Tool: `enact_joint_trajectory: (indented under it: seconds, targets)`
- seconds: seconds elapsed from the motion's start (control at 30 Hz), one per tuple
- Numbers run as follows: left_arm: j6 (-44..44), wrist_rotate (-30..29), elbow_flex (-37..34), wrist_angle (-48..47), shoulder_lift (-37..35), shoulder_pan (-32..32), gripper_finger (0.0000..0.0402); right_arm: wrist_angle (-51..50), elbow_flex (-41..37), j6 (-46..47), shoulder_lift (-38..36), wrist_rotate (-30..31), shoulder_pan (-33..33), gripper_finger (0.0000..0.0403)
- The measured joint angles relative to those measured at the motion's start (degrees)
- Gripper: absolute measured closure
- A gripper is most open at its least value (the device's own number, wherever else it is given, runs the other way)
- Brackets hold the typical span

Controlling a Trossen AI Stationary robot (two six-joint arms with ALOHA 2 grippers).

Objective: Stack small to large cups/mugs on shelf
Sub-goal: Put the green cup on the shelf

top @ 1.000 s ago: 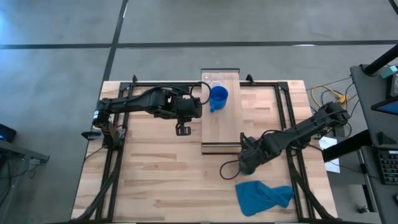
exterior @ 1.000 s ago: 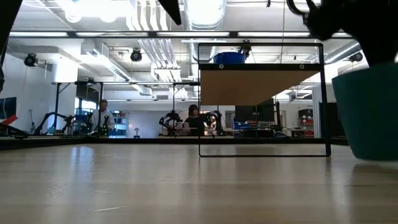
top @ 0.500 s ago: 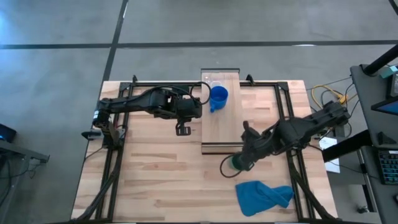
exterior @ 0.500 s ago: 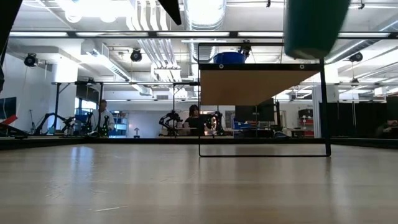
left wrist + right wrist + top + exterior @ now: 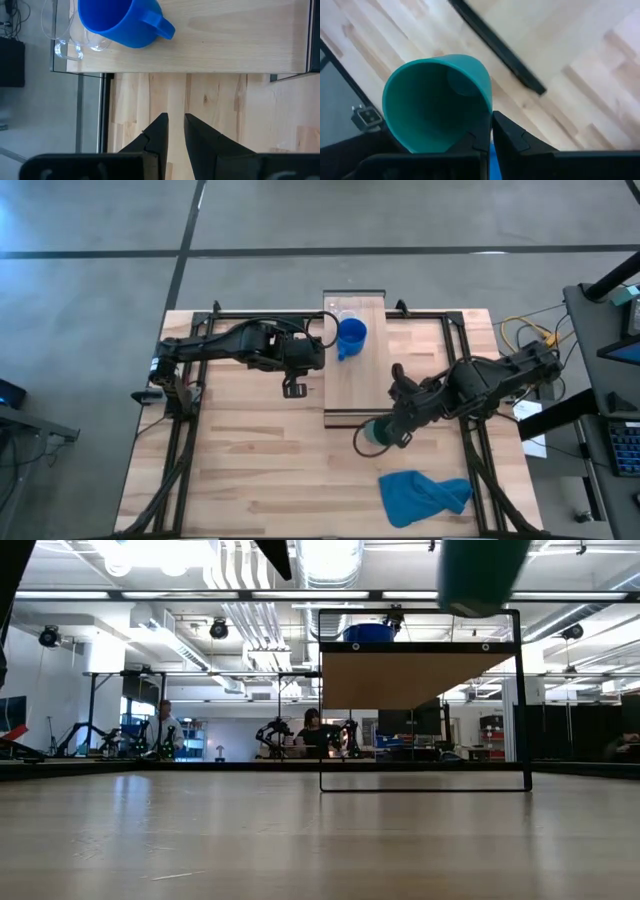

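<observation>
The dark green cup (image 5: 376,438) hangs in my right gripper (image 5: 392,432), off the near end of the shelf (image 5: 355,375). In the low view the cup (image 5: 483,575) is above the shelf board (image 5: 420,680). The blue mug (image 5: 351,336) and the tiny clear cup (image 5: 343,314) stand on the shelf's far end. They also show in the left wrist view as mug (image 5: 120,22) and clear cup (image 5: 67,37). My left gripper (image 5: 175,120) waits left of the shelf, with its fingers a narrow gap apart. My right gripper pinches the green cup's wall at the rim (image 5: 487,112), one finger inside the cup and one outside. The cup (image 5: 437,102) is lifted clear of the table and tilted, its open mouth turned toward the wrist camera.
A blue cloth (image 5: 425,495) lies crumpled near the table's near right edge. Dark frame bars (image 5: 452,350) run along the table's sides. The shelf's dark end frame (image 5: 495,45) lies just beyond the held cup. People and equipment show far behind the table (image 5: 310,730).
My right gripper has risen from the table with the green cup and moved a little toward the far edge and the shelf. The cup, which stood on the table, is now lifted clear above shelf height and tipped, its mouth showing from above.
</observation>
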Motion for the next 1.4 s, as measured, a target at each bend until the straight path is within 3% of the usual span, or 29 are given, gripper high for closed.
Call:
enact_joint_trajectory:
  seconds: [0.5, 0.67, 1.0, 1.4]
  targets:
    - [-0.02, 0.0, 0.0, -0.01, 0.0, -0.01, 0.0354, -0.01, 9.82, -14.29, -0.07, 10.35, -7.24, 0.0394]
    - [-0.03, 0.04, 0.0, 0.0, 0.0, 0.0, 0.0354, -1.78, 11.07, -17.82, 0.17, 10.62, -12.41, 0.0394]
    - [-0.02, 0.07, 0.0, 0.01, 0.0, 0.0, 0.0354, -3.72, 9.57, -19.81, 0.59, -2.35, -21.97, 0.0394]
    - [-0.02, 0.07, 0.0, 0.22, 0.0, 0.01, 0.0354, -2.38, 9.42, -22.12, 2.89, -8.66, -25.5, 0.0394]
